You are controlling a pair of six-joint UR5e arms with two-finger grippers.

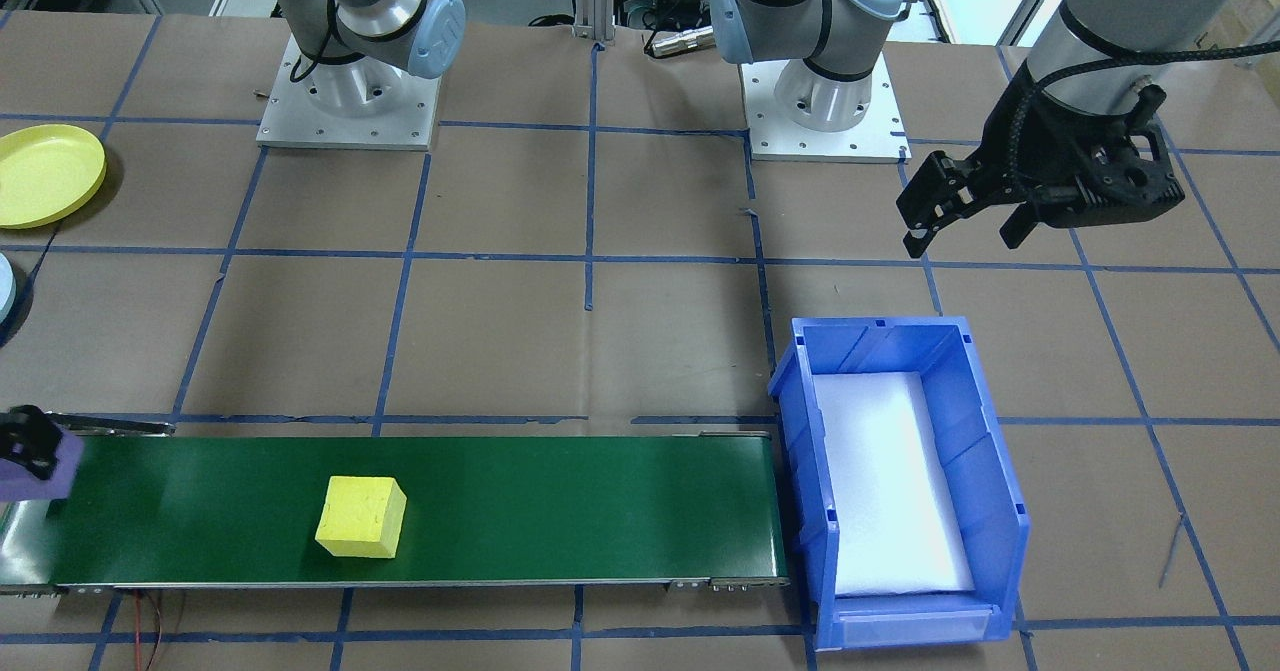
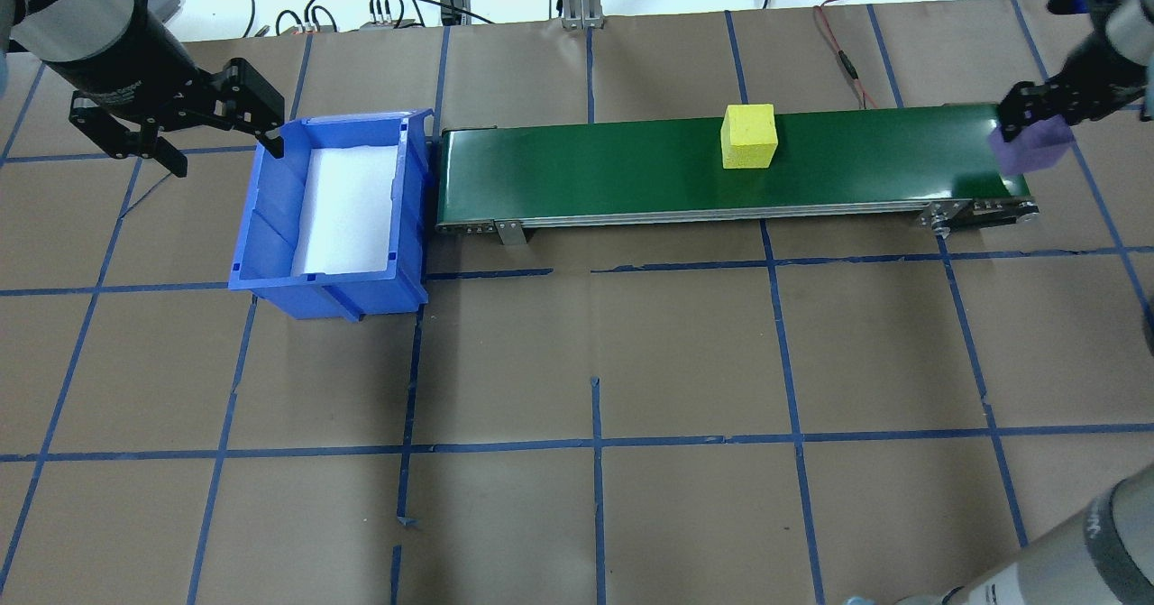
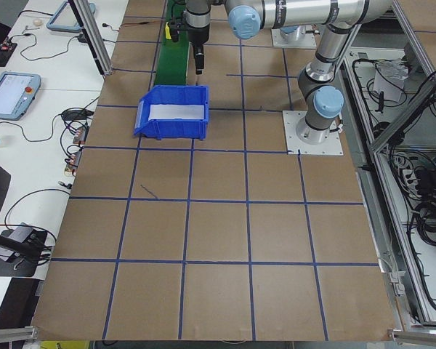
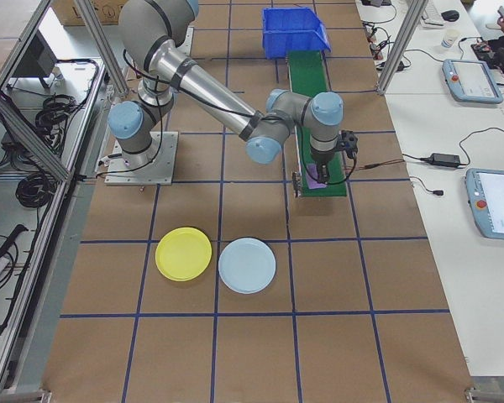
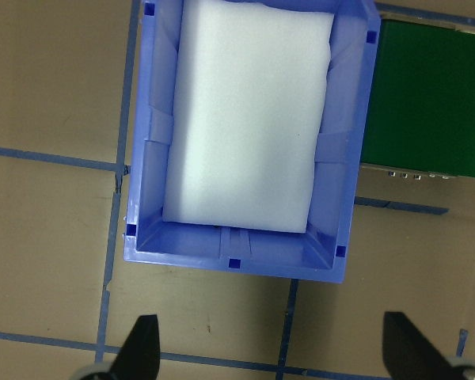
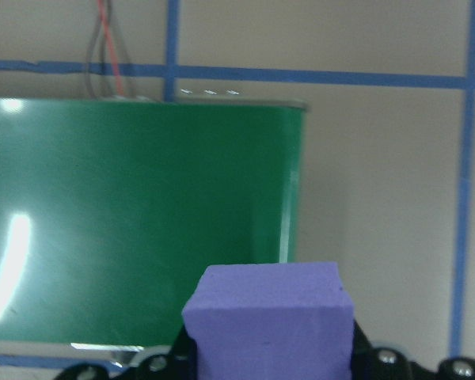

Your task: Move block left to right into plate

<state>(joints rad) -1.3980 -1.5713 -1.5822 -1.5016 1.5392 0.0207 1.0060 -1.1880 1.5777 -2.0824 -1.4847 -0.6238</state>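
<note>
Two blocks: a purple block [image 2: 1030,149] and a yellow block [image 2: 749,136], both foam-like cubes with matte faces.
Purple block, look: plain violet, square-edged, its top face flat and unmarked in the right wrist view [image 6: 267,317].
Purple block, place: at the right end of the green conveyor belt [image 2: 631,172], over the belt's edge; I cannot tell whether it touches the belt.
Right gripper [image 2: 1037,123]: clenched on the purple block, black fingers on either side of it.
Yellow block, look: bright lemon yellow, slightly rough faces, a faint seam on its near side in the front-facing view [image 1: 361,517].
Yellow block, place: resting on the belt, right of its middle in the overhead view, well apart from the purple block.
Plate [image 4: 183,253]: round, shallow, plain yellow with a raised rim, on the brown table [image 2: 595,362] near the robot's right side, well apart from the belt; nothing lies in it.
Pale blue plate [image 4: 247,265]: just beside the yellow one.
Left gripper [image 2: 185,132]: released, jaws spread, holding nothing, hovering high over the table beside the blue bin [image 2: 261,253].
Blue bin: at the belt's left end, a white foam pad [image 5: 249,119] on its floor.
</note>
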